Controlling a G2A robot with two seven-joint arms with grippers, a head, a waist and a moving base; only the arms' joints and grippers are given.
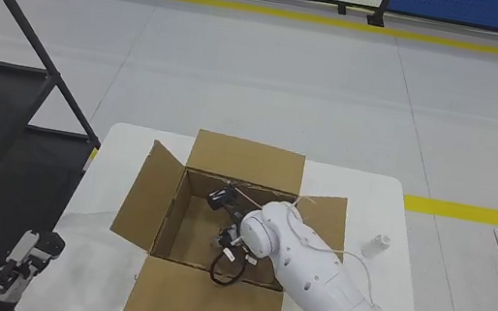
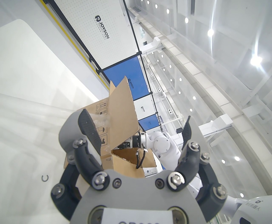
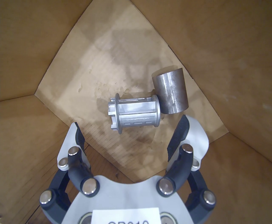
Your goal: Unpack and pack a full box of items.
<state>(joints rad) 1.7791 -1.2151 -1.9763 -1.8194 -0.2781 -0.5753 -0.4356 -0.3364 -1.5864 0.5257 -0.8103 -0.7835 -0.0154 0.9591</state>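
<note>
- Cardboard box [image 1: 248,160] sits mid-bench [image 1: 111,193], all four flaps open & splayed outward.
- R arm [image 1: 309,273] goes down over the box's near-right side, w/ its wrist inside the box.
- R claw [image 3: 130,123]: jaws wide apart, nothing held. It hangs inside the box above the floor, pointing at two metal parts.
- Ribbed silver part [image 3: 135,112]: lies on its side on the box floor, a flange at each end, slots along the body. It's roughly between the R claw's fingertips but lower; no contact visible.
- Plain steel cylinder [image 3: 171,92]: also on its side on the box floor, just beside the ribbed part. One end looks to be touching that part's flange.
- L claw [image 2: 136,116]: jaws wide apart, empty. In top view it sits at the bench's left edge [image 1: 20,267], well apart from the box.
- L wrist view looks up past the box's outer wall [image 2: 121,110] & a raised flap; R arm shows farther off, entering the box.
- Small white object [image 1: 377,243] stands on the bench, outside the box, near its right flap; can't tell what it is.
</note>
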